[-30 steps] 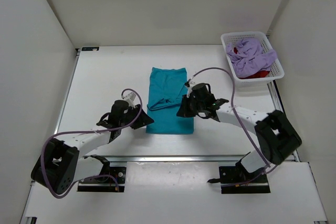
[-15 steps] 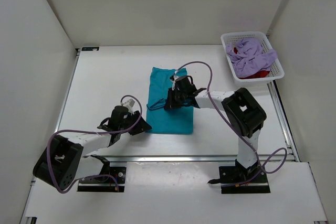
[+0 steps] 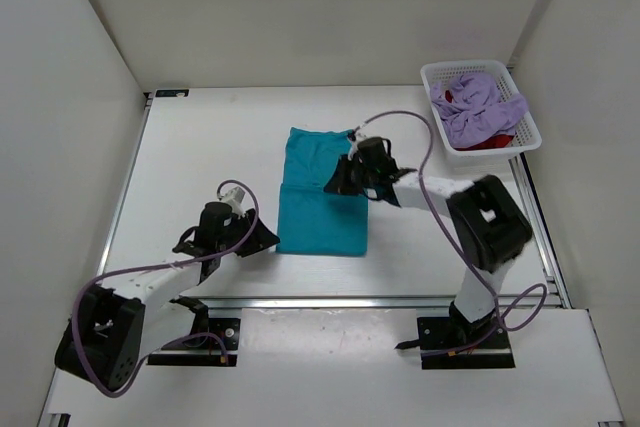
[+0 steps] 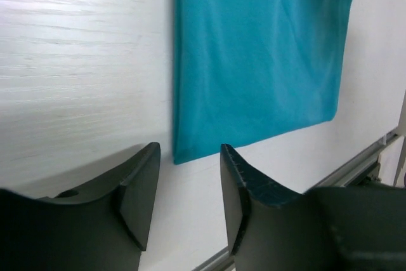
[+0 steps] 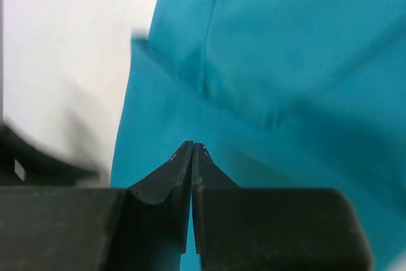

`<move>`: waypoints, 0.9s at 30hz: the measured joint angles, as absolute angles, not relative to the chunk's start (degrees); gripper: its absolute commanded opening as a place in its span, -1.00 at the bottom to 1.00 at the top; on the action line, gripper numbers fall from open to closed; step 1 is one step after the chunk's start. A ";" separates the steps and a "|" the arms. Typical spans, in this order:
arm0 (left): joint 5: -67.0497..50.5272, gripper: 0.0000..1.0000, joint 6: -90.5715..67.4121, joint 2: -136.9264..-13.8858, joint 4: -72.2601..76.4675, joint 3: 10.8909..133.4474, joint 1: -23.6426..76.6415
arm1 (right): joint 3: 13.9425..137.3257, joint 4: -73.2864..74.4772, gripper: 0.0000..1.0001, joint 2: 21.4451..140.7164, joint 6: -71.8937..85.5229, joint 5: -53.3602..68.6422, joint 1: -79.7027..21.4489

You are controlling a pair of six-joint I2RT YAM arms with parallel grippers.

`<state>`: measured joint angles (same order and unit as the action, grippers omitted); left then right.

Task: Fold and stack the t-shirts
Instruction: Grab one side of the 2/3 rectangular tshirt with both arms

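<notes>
Teal t-shirt (image 3: 322, 205) lies mid-surface, long axis running far to near. Left tool (image 4: 189, 163), jaws apart and empty, sits just off its near left corner — right tool (image 5: 192, 147), closed with no cloth visibly pinched, hangs over its right edge.

High rear overview, two close downward wrist views (sharing teal shirt (image 3: 315, 222))

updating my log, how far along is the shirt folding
Done: the teal t-shirt lies flat, folded into a long rectangle. In hand: the right gripper, shut, is over its right edge; the left gripper is open off its near corner, holding nothing. Left: the lavender t-shirt and red t-shirt lie crumpled in the basket; no stack yet.
</notes>
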<state>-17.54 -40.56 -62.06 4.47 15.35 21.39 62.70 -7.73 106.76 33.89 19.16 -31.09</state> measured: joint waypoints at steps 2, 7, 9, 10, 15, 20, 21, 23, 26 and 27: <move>-17.19 0.11 -39.62 -60.82 3.03 15.33 20.27 | 53.95 -8.80 -0.77 99.20 33.91 18.96 -31.57; -15.99 0.23 -37.78 -62.50 1.67 15.42 22.20 | 34.09 -8.32 -0.23 78.35 35.27 17.91 -32.12; -15.90 0.21 -37.45 -64.45 2.24 16.53 23.27 | 28.73 -7.14 -0.11 72.31 35.86 16.49 -32.10; -16.03 0.19 -37.47 -65.49 2.76 17.06 23.55 | 26.57 -6.70 -0.08 70.19 36.18 15.99 -32.10; -15.70 0.01 -37.47 -67.96 4.75 17.67 24.51 | 18.83 -5.34 -0.05 66.78 37.74 15.29 -31.79; -15.07 -0.14 -37.34 -68.45 4.97 17.67 25.26 | 18.41 -8.10 -0.14 68.20 39.05 16.43 -31.48; -14.96 -0.16 -37.39 -68.53 5.02 17.65 25.36 | 18.44 -8.78 -0.26 68.88 39.24 16.75 -31.46; -14.92 -0.30 -37.39 -68.79 5.10 17.63 25.63 | 18.44 -10.15 -0.38 70.50 39.70 17.67 -31.42; -14.79 -0.54 -37.63 -69.30 5.13 17.58 26.00 | 18.50 -12.14 -0.70 72.82 40.47 18.98 -31.42; -14.81 -0.72 -37.78 -69.34 5.06 17.56 26.02 | 18.52 -12.47 -0.82 73.54 40.71 19.40 -31.42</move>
